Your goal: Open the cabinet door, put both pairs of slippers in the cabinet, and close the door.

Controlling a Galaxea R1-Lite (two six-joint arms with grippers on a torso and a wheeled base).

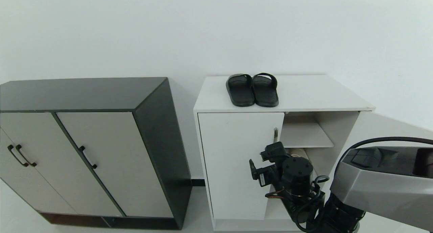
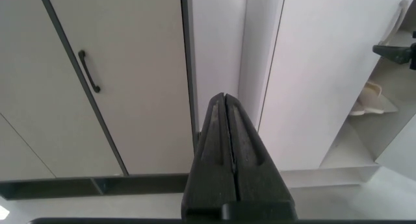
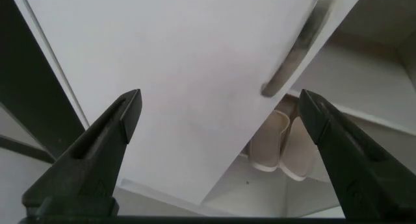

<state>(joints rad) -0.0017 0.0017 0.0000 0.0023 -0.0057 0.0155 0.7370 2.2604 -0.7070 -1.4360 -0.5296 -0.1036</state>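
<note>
A pair of black slippers [image 1: 252,90] lies on top of the white cabinet [image 1: 304,91]. The cabinet's left door [image 1: 236,165] is closed, while the right half stands open with its shelves showing. Inside, on a lower shelf, sits a pair of beige slippers [image 3: 279,146] [image 2: 369,99]. My right gripper [image 1: 259,161] [image 3: 220,100] is open and empty, close in front of the closed door, just below its metal handle [image 1: 275,135] [image 3: 296,52]. My left gripper [image 2: 224,102] is shut on nothing, low down, pointing at the gap between the two cabinets.
A dark cabinet with grey doors and black handles [image 1: 84,141] [image 2: 97,74] stands left of the white one, a narrow gap between them. A white wall is behind both. The floor in front is pale.
</note>
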